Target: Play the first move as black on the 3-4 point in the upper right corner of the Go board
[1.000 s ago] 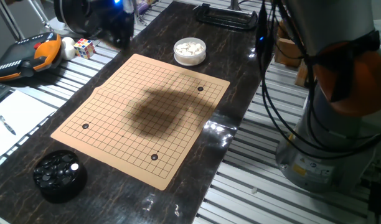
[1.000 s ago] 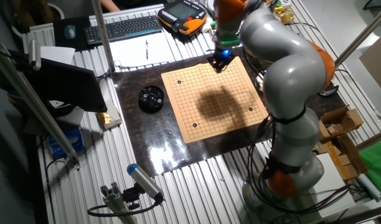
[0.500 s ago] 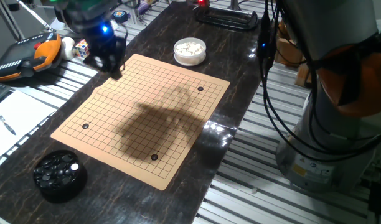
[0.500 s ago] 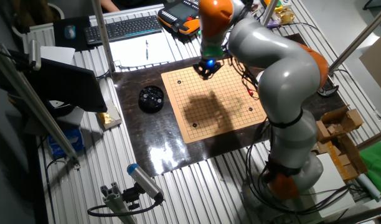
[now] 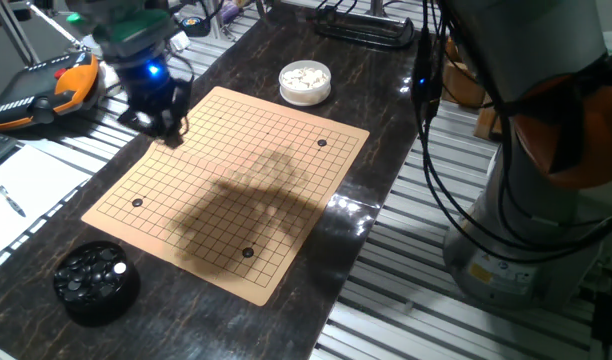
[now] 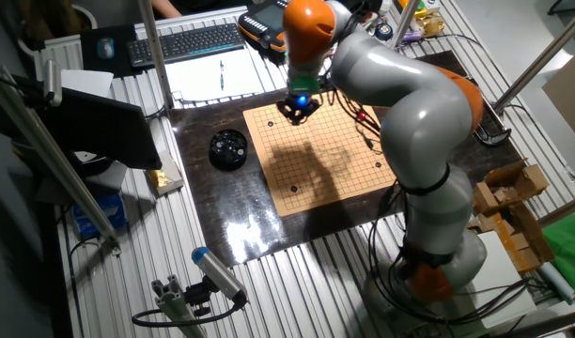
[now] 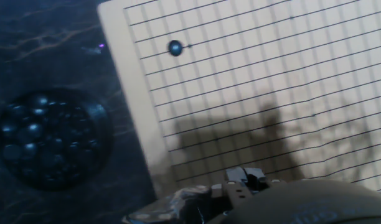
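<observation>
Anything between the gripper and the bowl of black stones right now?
Nothing visible. The gripper hangs over the Go board corner, and the bowl of black stones sits uncovered on the dark table beside the board. Only bare grid and tabletop lie between, apart from one flat black dot on the board.

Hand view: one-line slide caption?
Go board corner with one black stone, beside a bowl of black stones on the dark table.

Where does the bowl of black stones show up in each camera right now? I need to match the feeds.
One fixed view: black stone bowl, bottom left, off the Go board's near corner.
The other fixed view: bowl, left of the board.
Hand view: bowl, left of the board.
Shared landmark: the board edge beside the bowl.
</observation>
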`<state>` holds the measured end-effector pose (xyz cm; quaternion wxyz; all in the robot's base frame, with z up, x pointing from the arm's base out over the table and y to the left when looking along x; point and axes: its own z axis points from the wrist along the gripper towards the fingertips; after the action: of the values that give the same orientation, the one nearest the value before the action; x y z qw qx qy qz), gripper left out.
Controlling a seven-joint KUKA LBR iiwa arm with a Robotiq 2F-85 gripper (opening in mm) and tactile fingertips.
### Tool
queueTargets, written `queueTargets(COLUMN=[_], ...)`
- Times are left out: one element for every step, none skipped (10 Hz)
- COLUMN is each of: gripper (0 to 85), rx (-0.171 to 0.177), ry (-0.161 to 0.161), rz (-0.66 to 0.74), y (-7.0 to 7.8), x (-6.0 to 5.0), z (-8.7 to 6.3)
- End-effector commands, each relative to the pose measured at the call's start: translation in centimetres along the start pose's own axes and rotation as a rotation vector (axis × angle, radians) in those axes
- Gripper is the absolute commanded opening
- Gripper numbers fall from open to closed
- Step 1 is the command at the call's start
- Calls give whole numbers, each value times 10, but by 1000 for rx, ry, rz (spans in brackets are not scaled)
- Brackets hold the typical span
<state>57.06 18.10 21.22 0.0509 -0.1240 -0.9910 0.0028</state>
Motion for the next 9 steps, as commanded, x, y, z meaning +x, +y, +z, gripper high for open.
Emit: queueTargets(gripper=[7, 7, 7, 7, 7, 7, 7, 7, 7], rx=[-3, -6, -6, -6, -3, 11, 10, 4, -11], ry=[2, 4, 4, 4, 3, 1, 19, 39, 54], rz=[3, 6, 9, 10, 9, -13, -48, -118, -162], y=[37, 38, 38, 38, 38, 38, 38, 38, 38], x=[10, 10, 10, 11, 11, 11, 11, 11, 11], z=[0, 0, 1, 1, 1, 1, 1, 1, 1])
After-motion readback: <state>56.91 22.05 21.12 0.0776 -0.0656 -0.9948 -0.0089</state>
